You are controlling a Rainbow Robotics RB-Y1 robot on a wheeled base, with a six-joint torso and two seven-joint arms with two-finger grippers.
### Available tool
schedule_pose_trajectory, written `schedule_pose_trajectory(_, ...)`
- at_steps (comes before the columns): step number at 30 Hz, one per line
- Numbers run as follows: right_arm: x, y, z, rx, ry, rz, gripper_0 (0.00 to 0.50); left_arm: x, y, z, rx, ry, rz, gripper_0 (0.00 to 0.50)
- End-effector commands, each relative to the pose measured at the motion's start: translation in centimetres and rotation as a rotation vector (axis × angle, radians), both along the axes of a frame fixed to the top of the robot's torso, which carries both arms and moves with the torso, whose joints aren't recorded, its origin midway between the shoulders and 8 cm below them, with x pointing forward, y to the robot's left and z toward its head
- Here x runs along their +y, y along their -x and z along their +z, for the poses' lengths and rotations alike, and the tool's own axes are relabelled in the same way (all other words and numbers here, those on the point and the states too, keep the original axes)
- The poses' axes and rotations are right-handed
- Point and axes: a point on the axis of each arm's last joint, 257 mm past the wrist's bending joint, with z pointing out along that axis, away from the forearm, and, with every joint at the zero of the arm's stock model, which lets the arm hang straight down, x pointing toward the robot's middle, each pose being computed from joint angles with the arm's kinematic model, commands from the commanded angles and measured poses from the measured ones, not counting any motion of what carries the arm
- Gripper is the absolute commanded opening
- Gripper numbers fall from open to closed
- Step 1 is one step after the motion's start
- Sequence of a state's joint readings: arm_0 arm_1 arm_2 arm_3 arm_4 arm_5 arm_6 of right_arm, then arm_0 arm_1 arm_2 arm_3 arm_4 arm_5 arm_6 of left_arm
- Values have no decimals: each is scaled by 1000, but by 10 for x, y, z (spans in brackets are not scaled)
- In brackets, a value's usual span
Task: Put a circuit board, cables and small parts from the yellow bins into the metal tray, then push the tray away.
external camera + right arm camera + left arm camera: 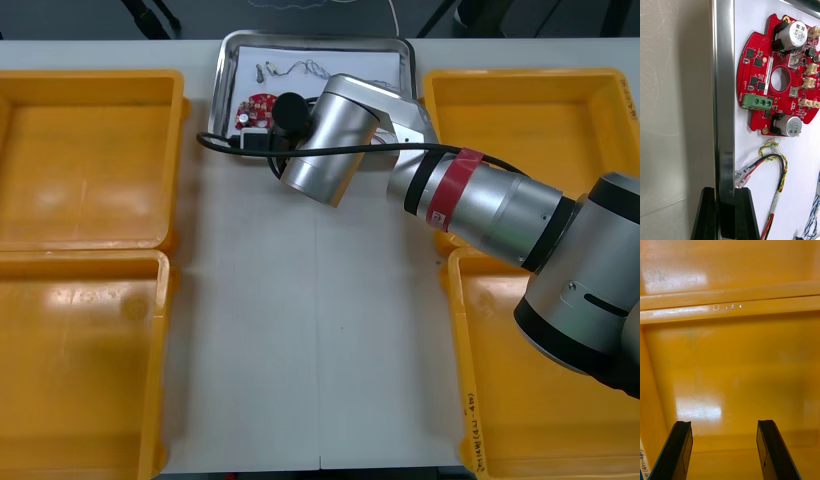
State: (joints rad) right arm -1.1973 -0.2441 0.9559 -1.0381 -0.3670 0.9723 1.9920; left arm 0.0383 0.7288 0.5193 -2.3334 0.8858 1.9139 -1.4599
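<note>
The metal tray [222, 80], white inside, lies at the far middle of the table. In it are a round red circuit board [258, 108] and thin cables [305, 68]. My right gripper [262, 138] sits at the tray's near rim. In the right wrist view its fingers [741, 213] stand either side of the rim [724, 93], one outside and one inside, shut on it. Just past the fingers lie the circuit board [763, 75], a red and yellow cable [778, 176] and a twisted blue and white cable [814, 213]. My left gripper [724, 450] hangs open over a bare yellow bin [730, 363].
Two yellow bins [90, 160] [80, 370] flank the table on the left and two [540, 120] [520, 420] on the right, all looking bare. My right arm [480, 200] reaches across the right far bin's corner. Open table [310, 330] lies between the bins.
</note>
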Motion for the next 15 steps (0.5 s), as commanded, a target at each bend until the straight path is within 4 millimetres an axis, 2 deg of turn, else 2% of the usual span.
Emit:
schedule_pose_trajectory(1, 33, -4, 37, -96, 12, 78, 0, -2, 10, -10, 25, 33, 71, 500)
schedule_pose_trajectory(5, 32, -6, 35, -98, 14, 80, 3, -2, 10, -10, 25, 33, 71, 500)
schedule_pose_trajectory(6, 30, -6, 34, -98, 19, 79, 146, -2, 10, -10, 25, 33, 71, 500)
schedule_pose_trajectory(7, 31, -6, 36, -100, 20, 82, 182, -2, 10, -10, 25, 33, 71, 500)
schedule_pose_trajectory(8, 31, -6, 35, -100, 23, 83, 182, -2, 10, -10, 25, 33, 71, 500)
schedule_pose_trajectory(9, 29, -6, 33, -97, 28, 80, 265, -2, 10, -10, 25, 33, 71, 500)
schedule_pose_trajectory(11, 28, -7, 33, -96, 34, 77, 278, -2, 10, -10, 25, 33, 71, 500)
schedule_pose_trajectory(12, 27, -7, 32, -96, 37, 77, 310, -2, 10, -10, 25, 33, 71, 500)
schedule_pose_trajectory(13, 26, -7, 32, -96, 42, 77, 310, -2, 10, -10, 25, 33, 71, 500)
schedule_pose_trajectory(14, 25, -7, 30, -92, 42, 74, 357, -2, 10, -10, 25, 33, 71, 500)
schedule_pose_trajectory(15, 25, -7, 30, -92, 42, 74, 357, -2, 10, -10, 25, 33, 71, 500)
